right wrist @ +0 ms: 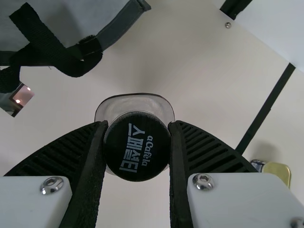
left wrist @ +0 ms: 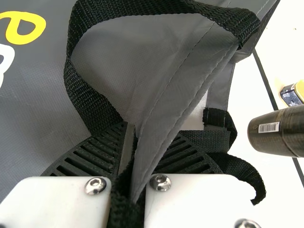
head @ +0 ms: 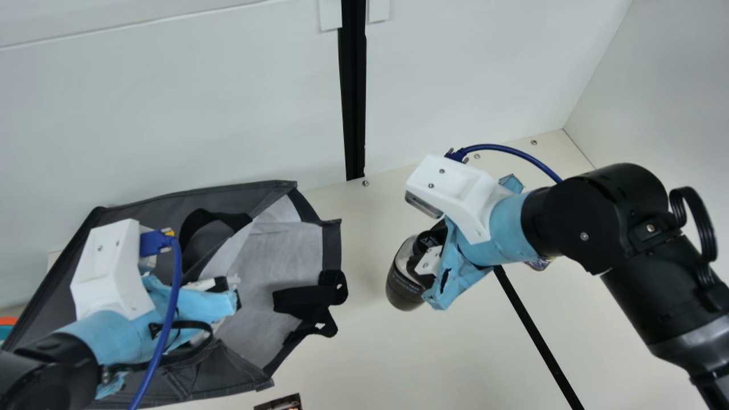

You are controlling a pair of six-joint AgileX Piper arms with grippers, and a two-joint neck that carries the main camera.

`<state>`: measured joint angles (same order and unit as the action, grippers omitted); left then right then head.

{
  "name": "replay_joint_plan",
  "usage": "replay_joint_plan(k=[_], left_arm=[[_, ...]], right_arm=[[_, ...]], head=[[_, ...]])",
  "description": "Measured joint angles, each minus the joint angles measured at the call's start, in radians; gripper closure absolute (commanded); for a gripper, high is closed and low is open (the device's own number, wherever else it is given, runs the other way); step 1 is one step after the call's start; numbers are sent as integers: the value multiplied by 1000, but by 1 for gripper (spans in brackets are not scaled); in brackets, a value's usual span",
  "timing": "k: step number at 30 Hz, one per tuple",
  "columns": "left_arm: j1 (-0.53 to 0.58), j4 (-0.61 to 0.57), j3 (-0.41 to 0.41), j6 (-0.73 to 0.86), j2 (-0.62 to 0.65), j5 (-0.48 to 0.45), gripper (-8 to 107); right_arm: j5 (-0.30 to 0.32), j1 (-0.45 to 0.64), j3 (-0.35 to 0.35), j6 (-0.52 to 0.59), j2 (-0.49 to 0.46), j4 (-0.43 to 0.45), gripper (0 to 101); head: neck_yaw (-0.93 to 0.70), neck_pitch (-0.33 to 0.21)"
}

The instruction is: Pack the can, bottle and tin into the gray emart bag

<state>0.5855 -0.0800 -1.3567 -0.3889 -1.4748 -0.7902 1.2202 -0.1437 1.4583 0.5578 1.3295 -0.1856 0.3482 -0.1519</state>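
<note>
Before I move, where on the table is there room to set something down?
In the main view, bare table lies below the bottle, between the strap of the bag and the black strip. More lies right of that strip. Crowded: the bag, gripped by the left gripper, and the bottle, held in the right gripper.

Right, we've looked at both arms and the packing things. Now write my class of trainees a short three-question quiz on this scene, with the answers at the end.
1. Fill in the blank: the tin rests on the ____.
2. True or false: the right tool holds the bottle outside the gray bag.
3. Multiple choice: what is the left tool pinching?
a) the bottle
b) the gray bag
c) the tin

Key: 1. table; 2. true; 3. b
</note>
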Motion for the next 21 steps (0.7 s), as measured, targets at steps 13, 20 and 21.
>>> replay_joint_plan(k=[13,20,21], left_arm=[[0,0,0,0,0,0,89],[0,0,0,0,0,0,89],[0,0,0,0,0,0,89]], right_arm=[[0,42,44,103,-29,-128,101],[0,81,48,163,-39,-227,101],[0,85,48,172,-42,-245,101]], head=[[0,0],[0,0],[0,0]])
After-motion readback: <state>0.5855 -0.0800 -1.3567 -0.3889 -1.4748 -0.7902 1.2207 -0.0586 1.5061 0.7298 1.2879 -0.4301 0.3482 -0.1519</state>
